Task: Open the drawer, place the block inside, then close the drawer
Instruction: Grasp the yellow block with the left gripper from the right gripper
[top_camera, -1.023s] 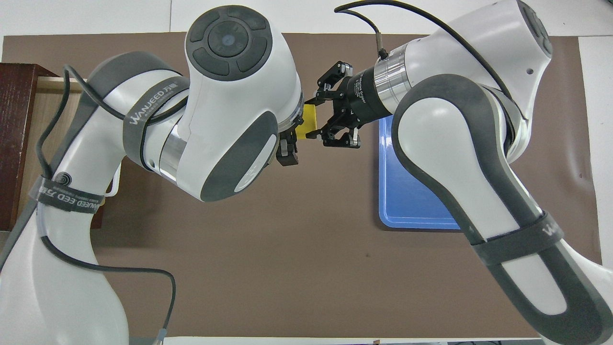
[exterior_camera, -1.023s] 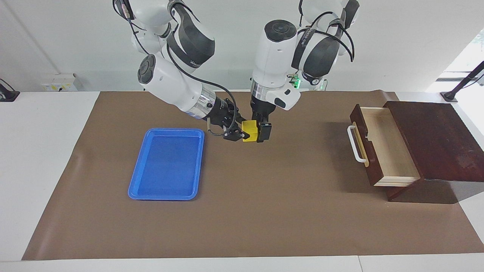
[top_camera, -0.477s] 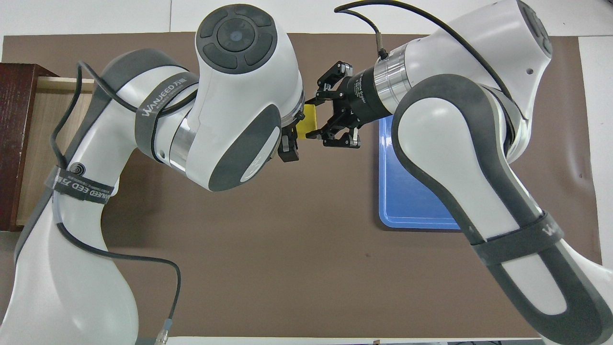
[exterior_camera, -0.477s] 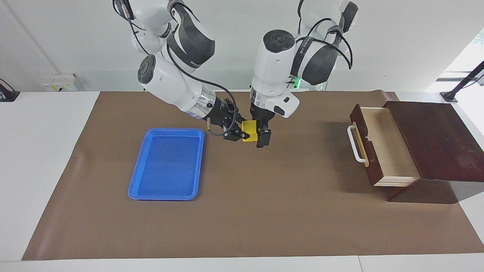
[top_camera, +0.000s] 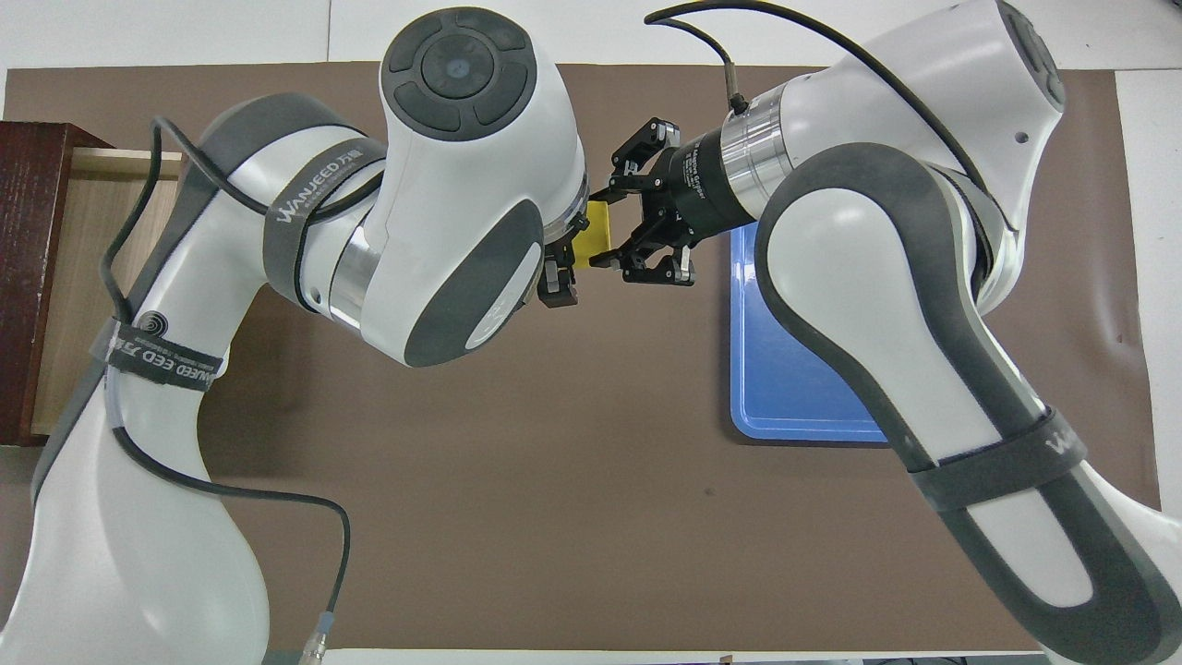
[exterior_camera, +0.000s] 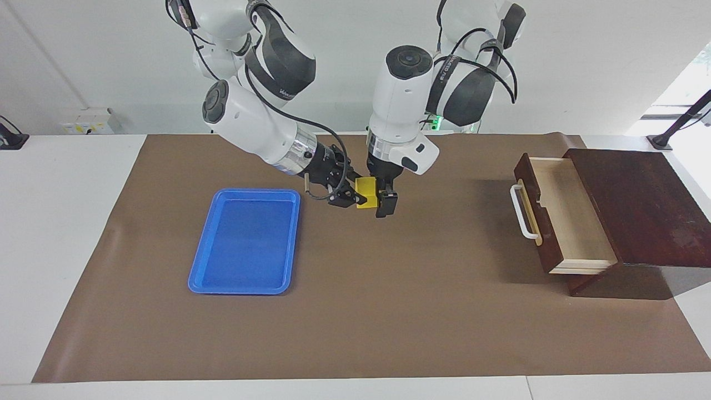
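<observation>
The yellow block (exterior_camera: 366, 191) hangs in the air over the brown mat, between the blue tray and the mat's middle. My right gripper (exterior_camera: 355, 198) reaches in from the tray's side and is shut on the block. My left gripper (exterior_camera: 377, 201) points straight down and stands around the block on the side toward the drawer. In the overhead view the block (top_camera: 596, 242) shows only as a thin strip between the two hands. The dark brown drawer (exterior_camera: 561, 216) is pulled open at the left arm's end of the table. Its pale interior holds nothing, and its white handle (exterior_camera: 522, 212) faces the mat's middle.
A flat blue tray (exterior_camera: 244, 240) lies on the mat toward the right arm's end, with nothing in it. The drawer's dark cabinet (exterior_camera: 639, 205) sits at the table's edge. The brown mat (exterior_camera: 389, 311) covers most of the table.
The left arm shifted slightly and its gripper moved in closer against the block. The right gripper and the block stayed where they were.
</observation>
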